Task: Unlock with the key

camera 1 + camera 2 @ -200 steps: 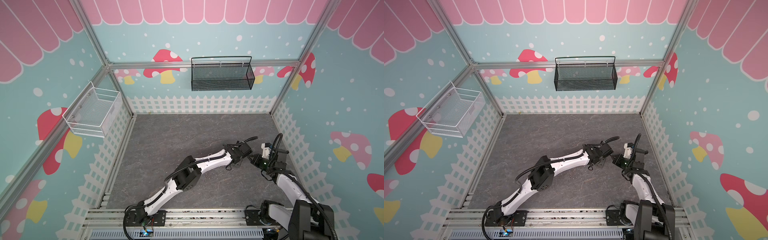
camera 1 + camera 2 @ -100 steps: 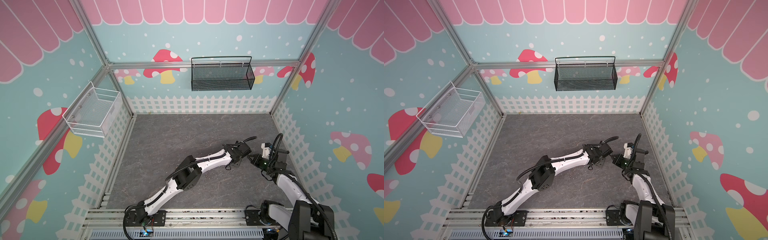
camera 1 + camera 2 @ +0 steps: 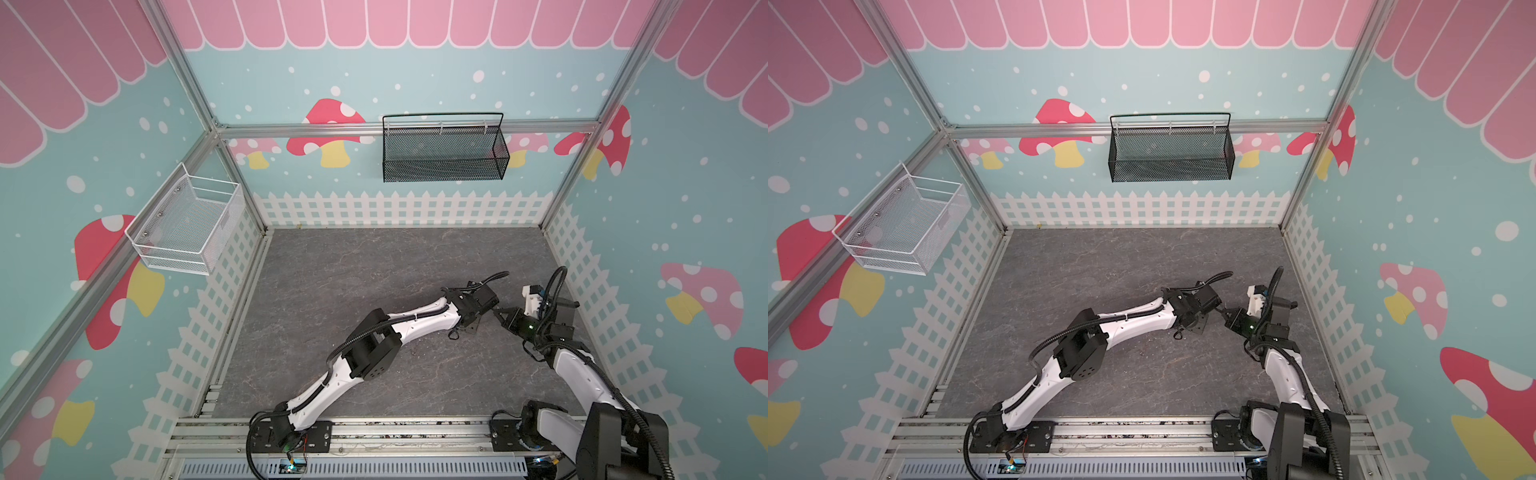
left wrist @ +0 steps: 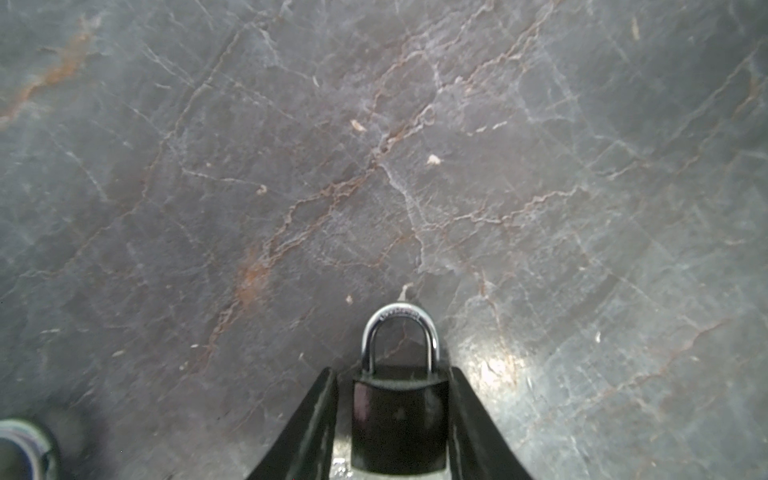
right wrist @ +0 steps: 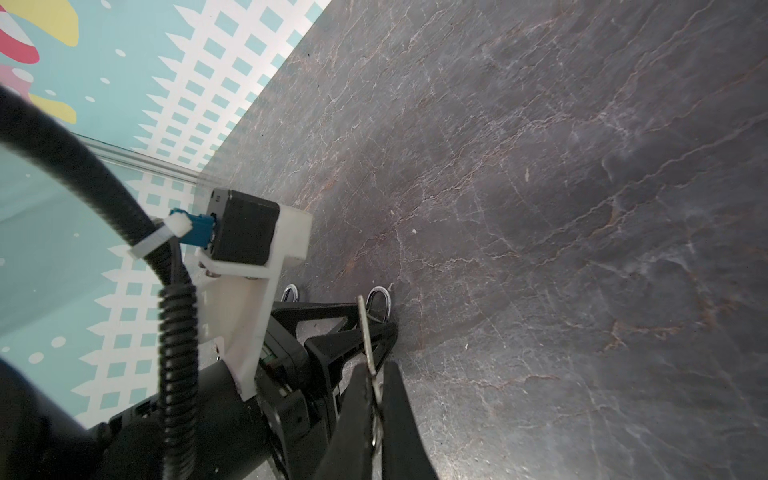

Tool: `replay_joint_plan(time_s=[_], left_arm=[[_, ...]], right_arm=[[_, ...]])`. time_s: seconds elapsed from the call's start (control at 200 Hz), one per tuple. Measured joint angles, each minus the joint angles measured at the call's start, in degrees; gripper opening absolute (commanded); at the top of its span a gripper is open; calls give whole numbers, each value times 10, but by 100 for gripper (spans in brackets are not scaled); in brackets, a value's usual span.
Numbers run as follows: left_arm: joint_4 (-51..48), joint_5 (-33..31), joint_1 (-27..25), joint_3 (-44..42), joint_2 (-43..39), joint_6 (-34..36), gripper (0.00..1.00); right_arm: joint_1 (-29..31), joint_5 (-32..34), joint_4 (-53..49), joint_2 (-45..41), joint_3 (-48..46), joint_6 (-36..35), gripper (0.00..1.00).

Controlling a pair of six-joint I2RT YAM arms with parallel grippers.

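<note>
A black padlock (image 4: 399, 419) with a silver shackle (image 4: 401, 320) lies between the fingers of my left gripper (image 4: 392, 370), low over the grey floor. One finger touches its body and a thin pale gap shows at the other finger. My right gripper (image 5: 376, 374) is shut on the silver key (image 5: 365, 332), whose blade sticks out toward the left gripper's black fingers (image 5: 332, 320) and the shackle (image 5: 380, 299). In both top views the left gripper (image 3: 471, 326) (image 3: 1198, 326) and the right gripper (image 3: 500, 312) (image 3: 1223, 311) meet tip to tip at the floor's right side. They hide the padlock there.
The right wall with its white fence print (image 3: 582, 291) stands close behind the right arm. A black mesh basket (image 3: 442, 149) hangs on the back wall. A white wire basket (image 3: 187, 228) hangs on the left wall. The grey stone-look floor (image 3: 353, 270) stretches left and back.
</note>
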Motion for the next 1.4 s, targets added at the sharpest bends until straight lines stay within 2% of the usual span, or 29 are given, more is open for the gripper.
replay_joint_plan(time_s=[0.475, 0.845, 1.166, 1.401], left_arm=[[2, 5, 1, -4, -3, 6, 26], [0, 7, 1, -2, -4, 11, 0], [-10, 18, 1, -7, -16, 9, 0], [-14, 14, 0, -59, -84, 0, 0]], right_arm=[[0, -13, 6, 0, 0, 3, 0], [0, -20, 6, -12, -3, 5, 0], [0, -21, 6, -23, -7, 7, 0], [0, -22, -6, -24, -7, 3, 0]])
